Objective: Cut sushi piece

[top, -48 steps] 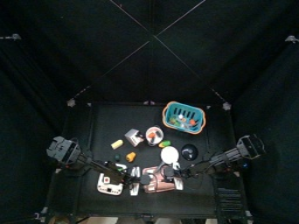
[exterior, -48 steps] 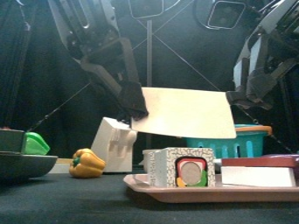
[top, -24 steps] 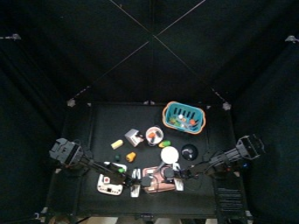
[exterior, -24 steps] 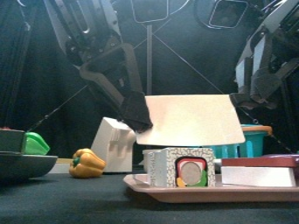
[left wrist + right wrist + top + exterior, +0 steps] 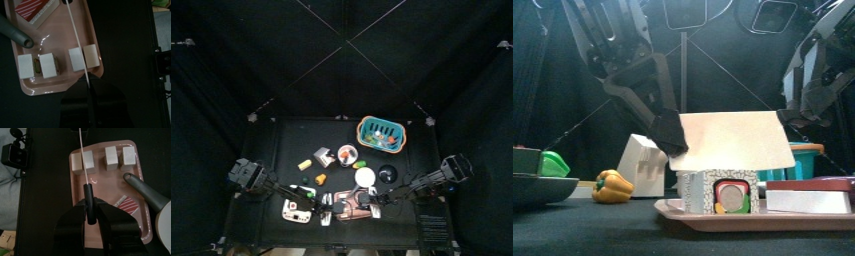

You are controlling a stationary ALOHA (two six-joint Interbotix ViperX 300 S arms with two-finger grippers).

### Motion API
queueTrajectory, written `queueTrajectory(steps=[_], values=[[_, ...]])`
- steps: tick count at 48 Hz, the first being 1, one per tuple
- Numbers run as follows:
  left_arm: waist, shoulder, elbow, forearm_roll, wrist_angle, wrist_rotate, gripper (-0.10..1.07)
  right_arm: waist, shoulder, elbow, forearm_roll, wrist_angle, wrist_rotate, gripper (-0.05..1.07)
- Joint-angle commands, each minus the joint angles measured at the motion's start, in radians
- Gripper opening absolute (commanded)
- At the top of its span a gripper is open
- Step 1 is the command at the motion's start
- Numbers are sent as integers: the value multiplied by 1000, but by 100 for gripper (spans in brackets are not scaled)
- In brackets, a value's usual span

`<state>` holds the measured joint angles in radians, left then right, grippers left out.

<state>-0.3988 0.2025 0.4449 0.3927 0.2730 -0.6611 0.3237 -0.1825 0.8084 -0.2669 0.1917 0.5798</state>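
- Top view: small black bench (image 5: pixel 291 135) penned in by black curtains (image 5: pixel 251 60). Left arm (image 5: pixel 251 178) and right arm (image 5: pixel 438 178) both reaching in to the near middle, over a pink tray (image 5: pixel 352 208) at the near edge. Teal basket (image 5: pixel 380 130) far right, small food items scattered between. Too small here to make out the blade or the rice pieces.
- Front view: broad pale knife (image 5: pixel 734 140) shown flat-on, gripped at its left and right ends. Right under it the sushi piece (image 5: pixel 718 192), standing on the tray with its filling facing the camera. Blade's lower edge level with the piece's top; cannot tell whether touching. To the left, off the tray, a white block (image 5: pixel 643 165), a yellow pepper (image 5: pixel 609 186) and a green item (image 5: pixel 553 163). Basket partly hidden behind the knife on the right.
- Left wrist view: same knife seen edge-on, a thin line running out from the left claw (image 5: pixel 92 90), which is pressed onto its tip. Four white slices in a row across the tray, the line passing between two that stand close together. Also a grey handle (image 5: pixel 13 32) and a red-and-white slab (image 5: pixel 35 7). Pale floor past the bench edge.
- Right wrist view: right claw (image 5: pixel 88 203) pinching a black grip of the knife, thin line again over the close pair of slices. Black gear on a pale surface beyond the bench.
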Motion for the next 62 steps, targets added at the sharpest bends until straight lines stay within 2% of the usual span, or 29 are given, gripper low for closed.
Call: queueTrajectory(steps=[1,30,47,62], values=[[-9,-9,-28,-2,-12,3,30,-3,-11,-25,0,-5,2,50],[-5,28,-26,-6,-12,3,30,-8,18,-17,-2,-8,2,50],[3,77,-25,-25,-64,3,30,-9,77,-21,5,-25,3,50],[3,84,-25,-32,-78,3,30,-9,80,-14,21,-26,3,50]])
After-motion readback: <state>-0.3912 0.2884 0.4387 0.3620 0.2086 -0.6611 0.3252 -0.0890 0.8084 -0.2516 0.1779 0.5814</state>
